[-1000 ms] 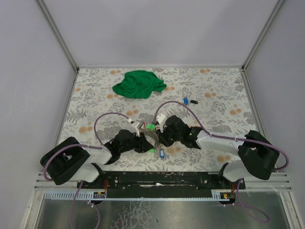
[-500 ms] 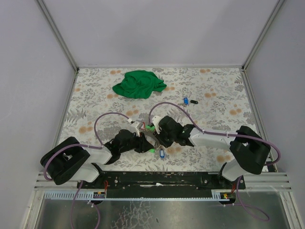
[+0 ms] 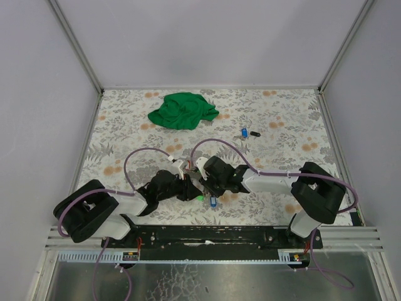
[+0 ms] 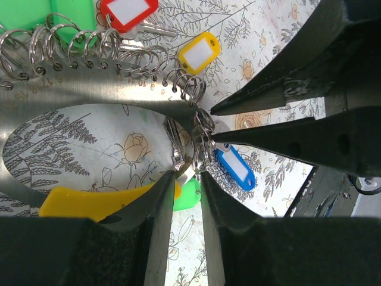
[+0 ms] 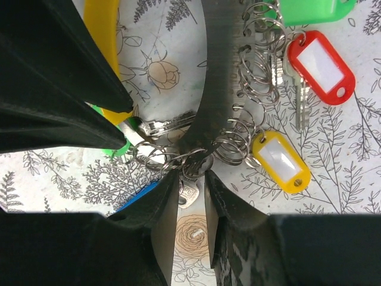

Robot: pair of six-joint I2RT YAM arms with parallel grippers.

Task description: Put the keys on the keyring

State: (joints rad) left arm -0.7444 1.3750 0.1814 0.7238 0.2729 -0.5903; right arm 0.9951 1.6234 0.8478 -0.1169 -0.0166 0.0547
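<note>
The keyring is a broad grey metal loop with several small split rings strung on it. On those rings hang keys with red, yellow, blue and green heads. My left gripper is on the end of the yellow strip. My right gripper is part open around a silver key and its split ring at the loop's end. Its fingers enter the left wrist view from the right. In the top view both grippers meet at the table's middle front and hide most of the ring.
A crumpled green cloth lies at the back. A loose blue key and a small dark thing lie right of centre. A blue key head shows below the grippers. A yellow plastic strip spans the loop's open side.
My right arm has lowered and turned its gripper beside the left gripper at the keyring. The left arm has stayed in place.
</note>
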